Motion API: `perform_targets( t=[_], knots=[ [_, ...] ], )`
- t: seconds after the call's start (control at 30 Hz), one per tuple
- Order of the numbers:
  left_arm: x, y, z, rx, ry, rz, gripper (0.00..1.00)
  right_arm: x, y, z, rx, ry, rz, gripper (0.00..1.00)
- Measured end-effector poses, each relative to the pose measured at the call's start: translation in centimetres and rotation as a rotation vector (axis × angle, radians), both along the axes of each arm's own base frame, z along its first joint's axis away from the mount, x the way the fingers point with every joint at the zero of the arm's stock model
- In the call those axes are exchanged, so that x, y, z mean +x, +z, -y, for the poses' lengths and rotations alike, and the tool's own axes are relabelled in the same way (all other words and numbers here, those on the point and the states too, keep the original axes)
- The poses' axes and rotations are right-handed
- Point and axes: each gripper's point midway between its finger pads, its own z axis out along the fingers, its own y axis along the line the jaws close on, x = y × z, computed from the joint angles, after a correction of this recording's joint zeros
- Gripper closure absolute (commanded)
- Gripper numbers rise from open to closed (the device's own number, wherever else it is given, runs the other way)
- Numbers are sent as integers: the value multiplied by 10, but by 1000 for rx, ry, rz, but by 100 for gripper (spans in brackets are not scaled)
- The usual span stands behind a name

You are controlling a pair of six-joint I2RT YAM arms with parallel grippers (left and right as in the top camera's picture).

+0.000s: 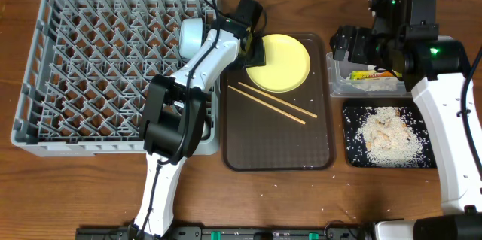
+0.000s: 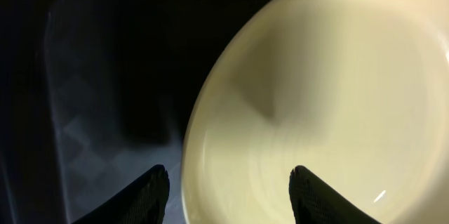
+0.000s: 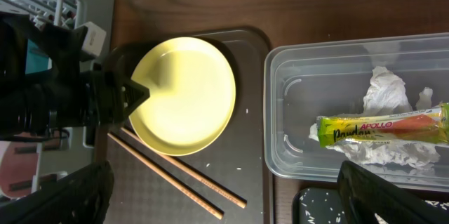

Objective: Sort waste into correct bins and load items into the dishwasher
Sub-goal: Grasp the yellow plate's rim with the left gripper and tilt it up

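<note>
Straddling the left rim of the yellow plate with the left gripper, jaws about half spread and not closed on it: one finger outside above the brown tray, the other over the plate's face. Plate flat at the tray's far end, just beside the grey dish rack; chopsticks loose on the tray below it. Hovering over the clear container, at its edge nearest the brown tray, with the right gripper, fingers wide apart, holding nothing. Green-and-yellow wrapper inside on crumpled white paper. Rice scraps in the black tray beside it.
</note>
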Motion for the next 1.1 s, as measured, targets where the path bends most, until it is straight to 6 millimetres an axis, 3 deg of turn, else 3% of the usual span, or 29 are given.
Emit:
perform_targets(
  t=[0.13,0.4,0.77,0.9,1.1],
  knots=[
    [1,-2,0,-12,37,-4,51,0,0,0,0,0,0,1],
    [-3,-8,-1,-8,176,-31,52,0,0,0,0,0,0,1],
    [-11,-7,25,32,184,15,52,0,0,0,0,0,0,1],
    [-10,-19,27,45,204,11,52,0,0,0,0,0,0,1],
    [-5,-22,28,17,278,13,79,0,0,0,0,0,0,1]
  ],
)
